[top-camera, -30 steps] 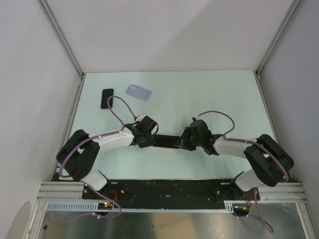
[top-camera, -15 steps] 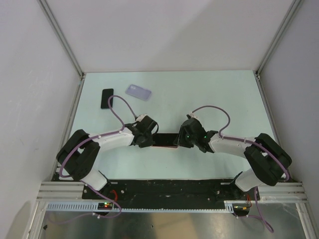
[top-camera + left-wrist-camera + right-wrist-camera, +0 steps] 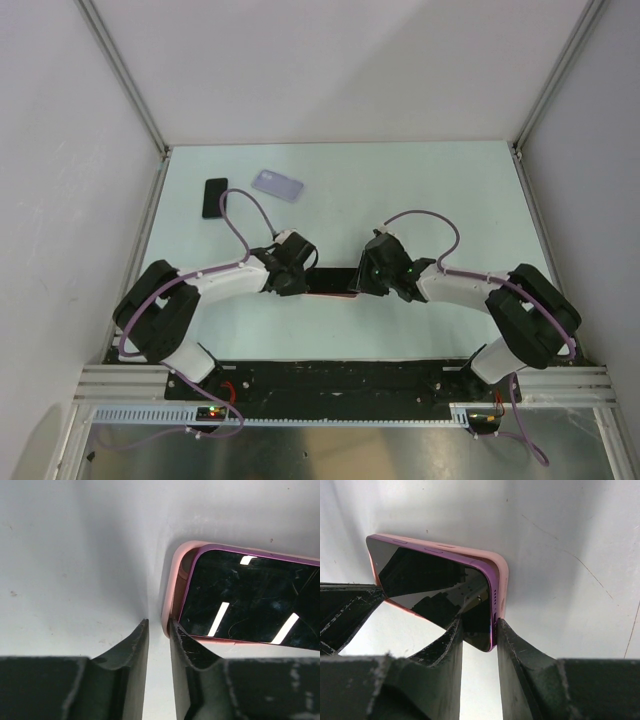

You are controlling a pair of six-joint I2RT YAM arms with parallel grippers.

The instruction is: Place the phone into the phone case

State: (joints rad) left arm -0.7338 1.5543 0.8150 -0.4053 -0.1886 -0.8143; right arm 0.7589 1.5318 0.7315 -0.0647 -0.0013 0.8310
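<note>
A black-screened phone with a purple rim lies partly in a pink case between my two grippers. In the left wrist view the phone sits inside the case, with a gap at the corner. My left gripper is nearly shut and empty; one fingertip touches the case's end. In the right wrist view the phone's near end stands raised from the case. My right gripper is closed around that corner. In the top view the left gripper and the right gripper flank the phone.
A second black phone lies at the far left of the table. A lilac case lies just right of it. White walls and metal posts enclose the pale green table.
My right gripper has moved left onto the phone's right end, covering more of it. The left arm, the phone and the case have hardly moved.
</note>
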